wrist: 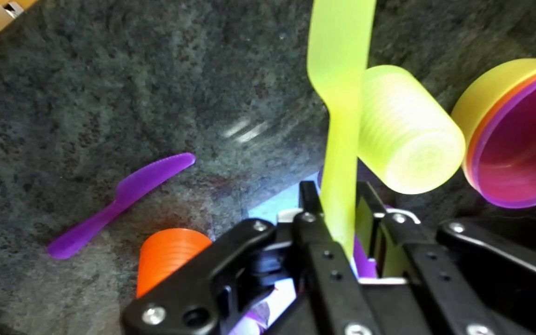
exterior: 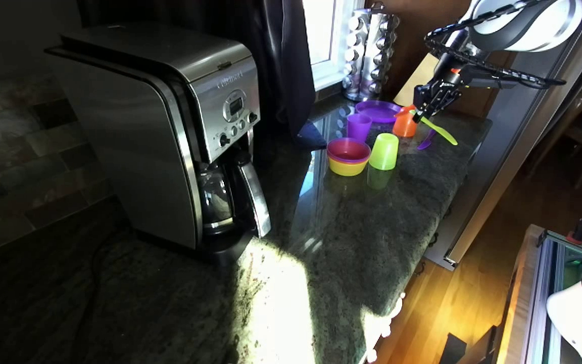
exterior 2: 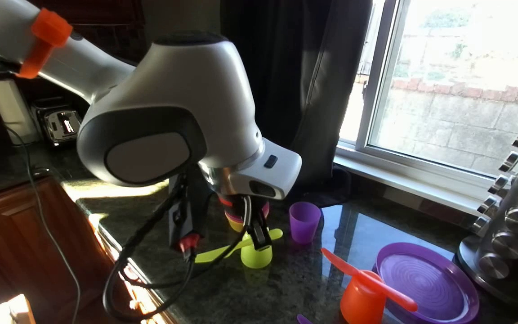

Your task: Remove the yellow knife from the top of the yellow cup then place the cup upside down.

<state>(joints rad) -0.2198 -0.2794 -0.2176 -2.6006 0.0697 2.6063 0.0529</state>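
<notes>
The yellow knife (exterior: 442,132) is a thin yellow-green strip, held in the air above the counter. My gripper (wrist: 338,190) is shut on its handle, and the blade (wrist: 341,51) points away from the fingers in the wrist view. The knife also shows in an exterior view (exterior 2: 218,254). The yellow cup (exterior: 384,152) stands upside down on the counter, its closed base (wrist: 424,160) facing up in the wrist view. The knife passes in front of the cup's side there; in an exterior view it is apart from it. The cup is partly hidden behind the gripper in an exterior view (exterior 2: 256,257).
Stacked bowls (exterior: 347,167) stand right beside the cup. A purple cup (exterior 2: 305,222), a purple plate (exterior 2: 425,279) and an orange cup (exterior 2: 362,299) with an orange knife (exterior 2: 394,293) across it are nearby. A purple knife (wrist: 123,202) lies on the counter. A spice rack (exterior: 367,55) stands behind.
</notes>
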